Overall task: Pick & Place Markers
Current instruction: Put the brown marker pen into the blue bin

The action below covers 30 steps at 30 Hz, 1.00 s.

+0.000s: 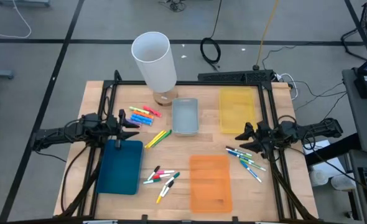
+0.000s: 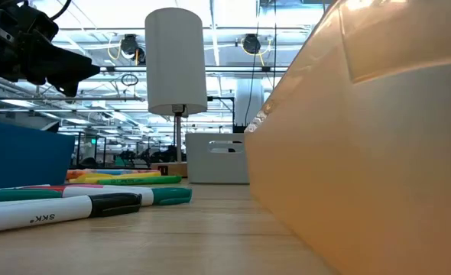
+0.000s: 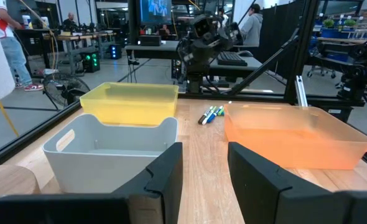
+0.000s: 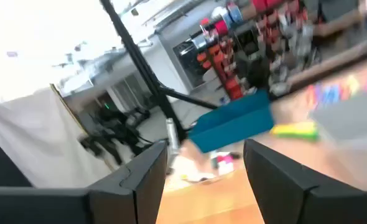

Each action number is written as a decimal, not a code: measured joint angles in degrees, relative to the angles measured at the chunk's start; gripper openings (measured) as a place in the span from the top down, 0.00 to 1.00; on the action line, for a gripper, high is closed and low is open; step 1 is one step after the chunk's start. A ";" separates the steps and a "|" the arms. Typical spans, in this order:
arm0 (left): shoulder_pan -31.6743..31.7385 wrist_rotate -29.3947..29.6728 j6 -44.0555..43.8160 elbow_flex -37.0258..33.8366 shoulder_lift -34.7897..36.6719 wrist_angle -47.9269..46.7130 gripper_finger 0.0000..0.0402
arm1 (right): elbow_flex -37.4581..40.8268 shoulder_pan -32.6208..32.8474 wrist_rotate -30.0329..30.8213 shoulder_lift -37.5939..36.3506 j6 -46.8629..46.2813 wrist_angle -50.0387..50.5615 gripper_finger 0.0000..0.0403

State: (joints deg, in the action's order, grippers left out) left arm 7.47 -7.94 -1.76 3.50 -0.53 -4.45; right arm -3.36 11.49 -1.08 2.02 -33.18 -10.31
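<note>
At the table's near edge, white-bodied markers (image 1: pixel 162 178) lie loose between the blue tray (image 1: pixel 120 167) and orange tray (image 1: pixel 211 182). Farther back, the left gripper (image 1: pixel 134 122) and right gripper (image 1: pixel 241 137) hover with fingers parted, empty. Neon markers (image 1: pixel 144 116) lie near the white cylinder (image 1: pixel 154 60).

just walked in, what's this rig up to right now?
Marker sorting, not started by the look of it. The left gripper hangs open over the table's left side near the blue tray; the right gripper hangs open on the right by the yellow tray. Neither holds anything. The markers lie loose on the table in several clusters, and none shows in the grey tray or the orange tray.
</note>
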 joint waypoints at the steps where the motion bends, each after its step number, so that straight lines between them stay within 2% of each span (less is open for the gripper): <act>1: 0.01 0.00 0.00 0.00 0.01 -0.03 0.67 | 0.00 0.00 0.04 0.00 -0.66 -0.21 0.50; 7: 0.00 0.00 0.00 -0.01 0.00 0.00 0.67 | -0.01 0.00 1.09 0.76 0.76 0.43 0.50; 12: 0.00 0.00 0.00 0.00 0.00 0.00 0.67 | -0.01 0.02 1.19 1.91 -3.89 0.34 0.50; 15: 0.00 0.00 0.00 -0.01 0.00 -0.01 0.67 | -0.02 0.02 1.60 2.84 -2.97 0.53 0.50; 19: 0.01 0.04 -0.01 -0.02 0.00 -0.01 0.67 | -0.02 0.04 7.62 4.40 -4.18 0.49 0.50; 22: 0.00 0.04 0.00 0.00 0.00 0.00 0.67 | -0.02 0.04 8.65 5.54 -2.71 -1.21 0.50; 26: 0.00 0.07 0.00 -0.01 0.00 0.00 0.67 | -0.69 0.11 8.59 8.02 -1.14 -7.14 0.50; 30: 0.01 0.07 -0.02 0.00 0.00 0.00 0.67 | -6.16 1.86 9.09 14.50 2.47 -3.86 0.50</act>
State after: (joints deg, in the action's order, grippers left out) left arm 7.49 -7.88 -1.78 3.51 -0.54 -4.45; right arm -9.51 13.35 8.00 16.52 -30.71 -14.17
